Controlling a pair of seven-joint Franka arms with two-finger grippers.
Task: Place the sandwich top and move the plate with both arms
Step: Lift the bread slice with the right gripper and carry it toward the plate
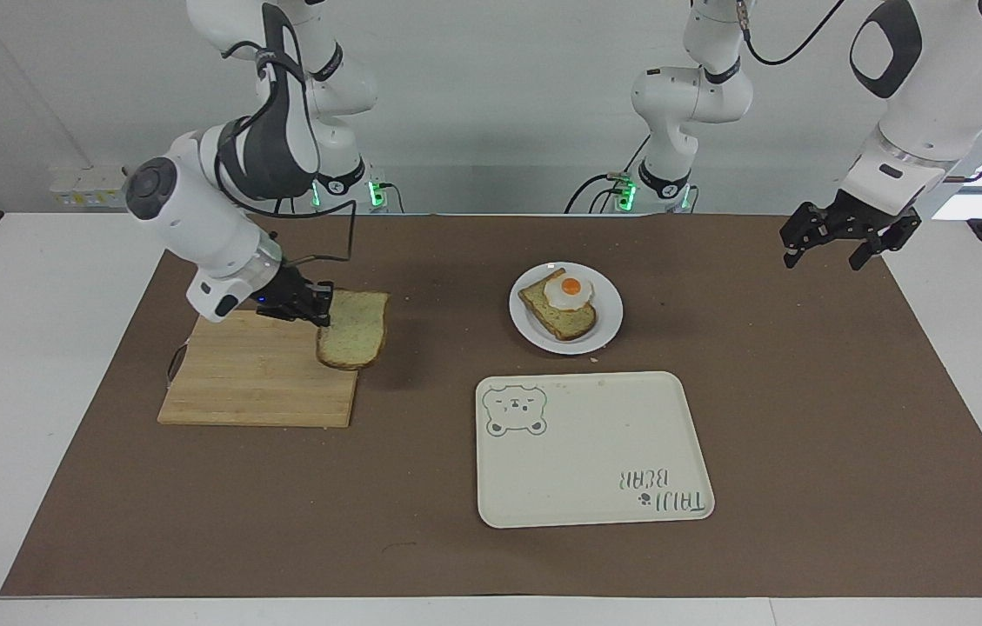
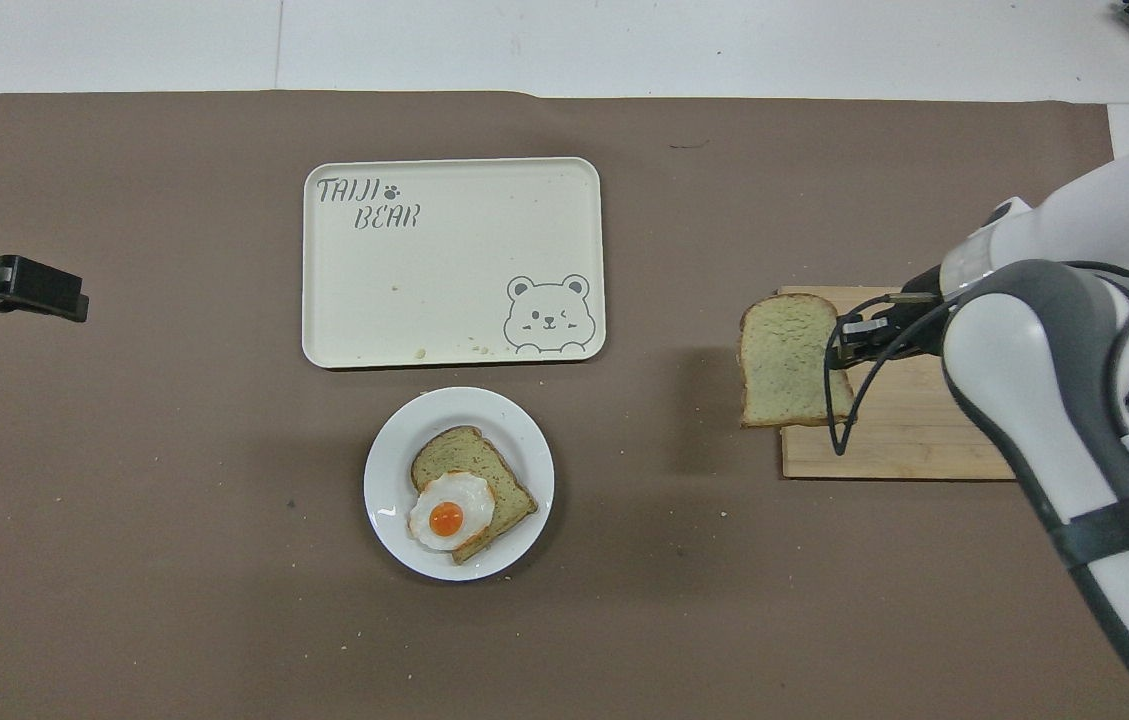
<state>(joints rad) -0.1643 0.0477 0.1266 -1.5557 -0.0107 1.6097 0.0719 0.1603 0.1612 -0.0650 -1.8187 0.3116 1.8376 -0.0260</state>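
Two white arms work here, and the table carries two bread slices, one fried egg, one round plate, one tray and one wooden board. The right gripper [image 1: 323,306] is clamped on one edge of the sandwich top [image 1: 352,329], which it carries lifted in the air, roughly level, over the side of the cutting board [image 1: 260,381] that lies toward the plate; the slice juts out from the fingertips toward the middle of the table and throws a shadow on the mat beside the board. The plate [image 1: 607,323] sits on the mat near the table's middle, well apart from the lifted slice, and holds the other bread slice [image 1: 558,315] with the fried egg [image 1: 568,290] on top. Just beside the plate and farther from the robots lies the cream tray [image 1: 592,450] with a bear drawing and lettering. The left gripper [image 1: 850,236] hangs with its fingers spread, holding nothing, above the mat at the left arm's end of the table, where that arm waits. A brown mat [image 1: 838,417] dotted with crumbs covers most of the white table [image 1: 38,330], and a pale wall [image 1: 491,104] rises at the robots' end.
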